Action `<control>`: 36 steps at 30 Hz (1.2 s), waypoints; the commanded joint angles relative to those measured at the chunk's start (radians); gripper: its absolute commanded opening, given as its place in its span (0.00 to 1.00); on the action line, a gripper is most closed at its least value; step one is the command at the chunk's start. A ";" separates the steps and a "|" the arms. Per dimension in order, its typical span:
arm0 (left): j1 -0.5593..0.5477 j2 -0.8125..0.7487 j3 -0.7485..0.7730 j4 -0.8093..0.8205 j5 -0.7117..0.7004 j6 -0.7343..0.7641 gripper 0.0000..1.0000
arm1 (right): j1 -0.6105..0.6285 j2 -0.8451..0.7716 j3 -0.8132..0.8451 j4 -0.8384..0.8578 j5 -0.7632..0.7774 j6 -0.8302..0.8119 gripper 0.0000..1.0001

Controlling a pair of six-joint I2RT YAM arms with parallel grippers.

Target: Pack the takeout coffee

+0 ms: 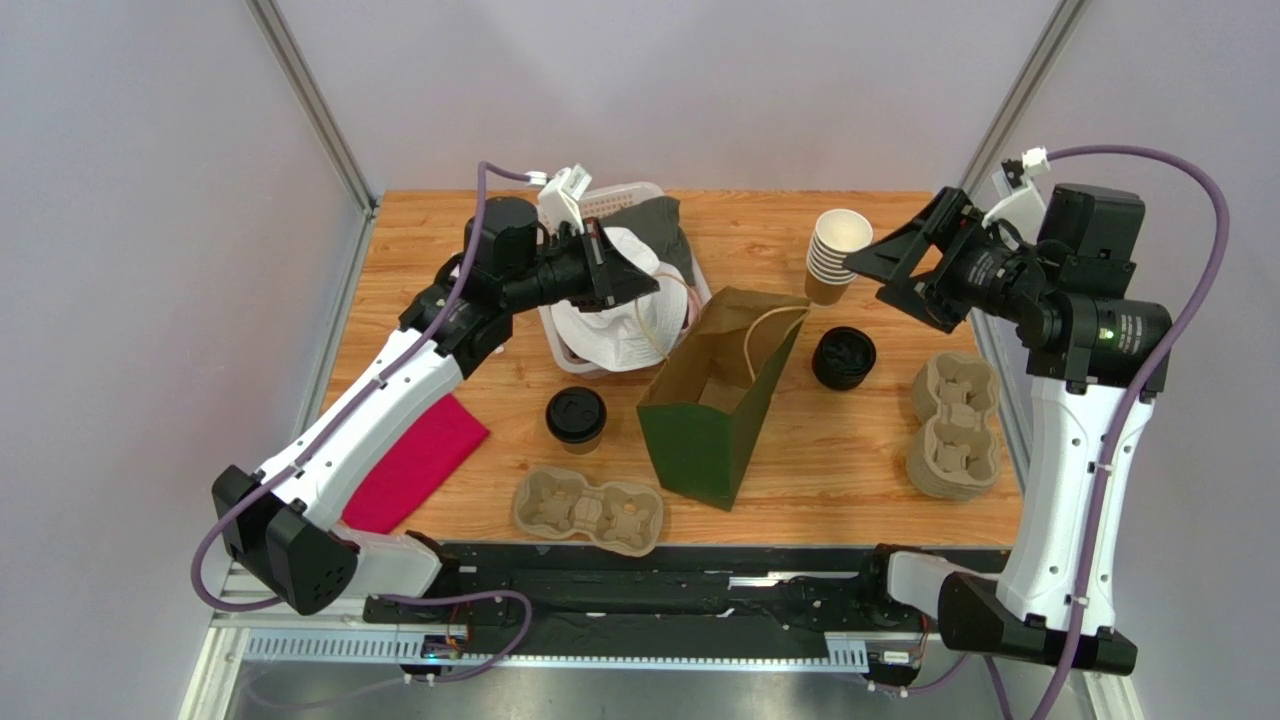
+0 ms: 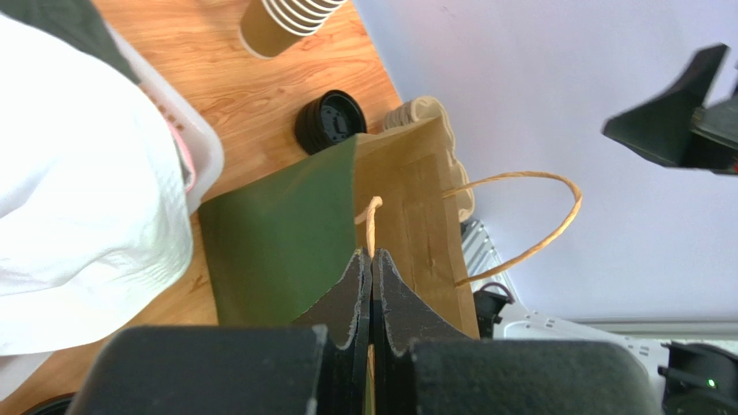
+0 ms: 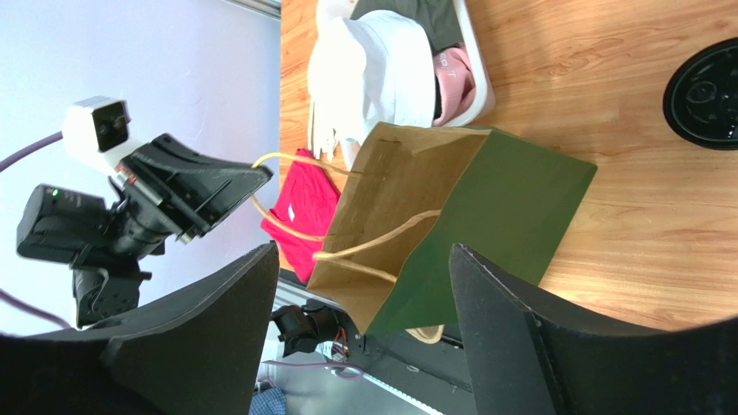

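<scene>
Green bag [image 1: 700, 441] beside coffee [image 1: 576, 416], carrier [image 1: 589, 510] near

An overhead camera looks down; 2 wrist cameras closely face the green bag [image 1: 703, 443].

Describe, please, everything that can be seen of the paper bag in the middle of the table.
The paper bag is dark green outside and kraft brown inside, with two thin twisted paper handles. It stands on the wooden table, mouth open, between the lidded coffee cup and the black lids. The left gripper is shut on one handle; the other handle stands free in a loop. Nothing shows inside.
</scene>
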 commanded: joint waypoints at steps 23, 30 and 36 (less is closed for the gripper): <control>-0.100 0.010 0.069 -0.085 -0.164 -0.079 0.00 | 0.131 -0.065 -0.270 0.152 -0.109 0.185 0.45; -0.098 -0.028 0.050 -0.108 -0.193 -0.032 0.00 | 0.128 -0.070 -0.266 0.102 -0.092 0.109 0.00; -0.095 -0.076 -0.002 -0.112 -0.188 -0.013 0.00 | 0.087 -0.073 -0.272 0.010 -0.036 0.018 0.00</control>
